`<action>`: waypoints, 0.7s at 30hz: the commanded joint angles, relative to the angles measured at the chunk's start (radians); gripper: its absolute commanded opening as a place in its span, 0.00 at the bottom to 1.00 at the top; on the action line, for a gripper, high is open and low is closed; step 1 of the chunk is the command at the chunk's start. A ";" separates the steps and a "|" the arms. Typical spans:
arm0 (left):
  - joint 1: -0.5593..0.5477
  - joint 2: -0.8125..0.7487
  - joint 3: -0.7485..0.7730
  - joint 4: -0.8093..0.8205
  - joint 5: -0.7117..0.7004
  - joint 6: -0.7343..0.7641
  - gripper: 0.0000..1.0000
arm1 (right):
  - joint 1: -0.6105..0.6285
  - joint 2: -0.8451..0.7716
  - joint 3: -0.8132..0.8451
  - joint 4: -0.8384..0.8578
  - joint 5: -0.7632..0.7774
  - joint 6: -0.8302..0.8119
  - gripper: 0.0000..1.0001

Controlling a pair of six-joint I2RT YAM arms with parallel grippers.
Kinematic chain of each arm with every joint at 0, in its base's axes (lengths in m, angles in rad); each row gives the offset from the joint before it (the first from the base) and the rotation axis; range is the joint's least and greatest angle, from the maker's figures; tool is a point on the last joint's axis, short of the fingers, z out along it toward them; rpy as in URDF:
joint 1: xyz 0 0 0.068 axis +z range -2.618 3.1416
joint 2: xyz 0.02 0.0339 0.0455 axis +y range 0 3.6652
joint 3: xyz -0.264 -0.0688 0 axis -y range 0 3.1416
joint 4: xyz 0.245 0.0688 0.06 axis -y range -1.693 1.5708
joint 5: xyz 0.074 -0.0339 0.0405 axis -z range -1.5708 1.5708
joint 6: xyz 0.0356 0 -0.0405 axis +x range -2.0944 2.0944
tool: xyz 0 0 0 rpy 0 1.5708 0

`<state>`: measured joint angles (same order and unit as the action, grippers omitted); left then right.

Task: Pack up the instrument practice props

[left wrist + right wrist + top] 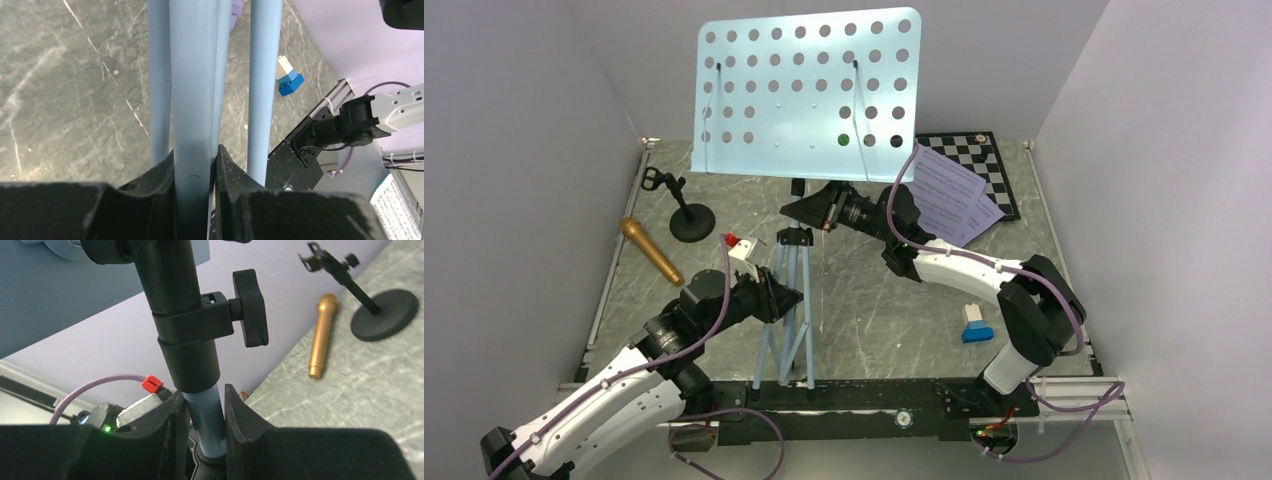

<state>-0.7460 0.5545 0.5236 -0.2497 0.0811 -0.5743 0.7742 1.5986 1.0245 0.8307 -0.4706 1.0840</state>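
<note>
Grey marbled counter [874, 300]: light-blue music stand [809, 90] upright at centre, judged rigid, top-heavy. Left pincer [195, 155] pinches a lower tube [192, 100] at 6 o'clock; right pincer [202, 395] pinches the mast [202, 415] beneath its clamp collar [192, 325], judged the soundest hold

White shells [614, 400], purple cables [115, 376], black left pincer [196, 152], black right pincer [204, 395]
</note>
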 commanded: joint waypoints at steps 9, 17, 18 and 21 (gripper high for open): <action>0.034 0.123 -0.078 0.409 -0.261 -0.089 0.00 | -0.023 0.005 0.083 0.081 -0.215 0.163 0.00; 0.035 0.247 -0.071 0.541 -0.334 -0.057 0.00 | -0.082 0.100 0.199 -0.044 -0.278 0.129 0.00; 0.035 0.266 -0.065 0.548 -0.338 -0.050 0.00 | -0.086 0.115 0.215 -0.053 -0.285 0.129 0.00; 0.035 0.319 -0.050 0.569 -0.346 -0.045 0.00 | -0.100 0.162 0.233 -0.036 -0.301 0.149 0.00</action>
<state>-0.7456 0.8238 0.4194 0.1150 -0.0418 -0.6773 0.6495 1.7840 1.1507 0.6655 -0.5461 1.1088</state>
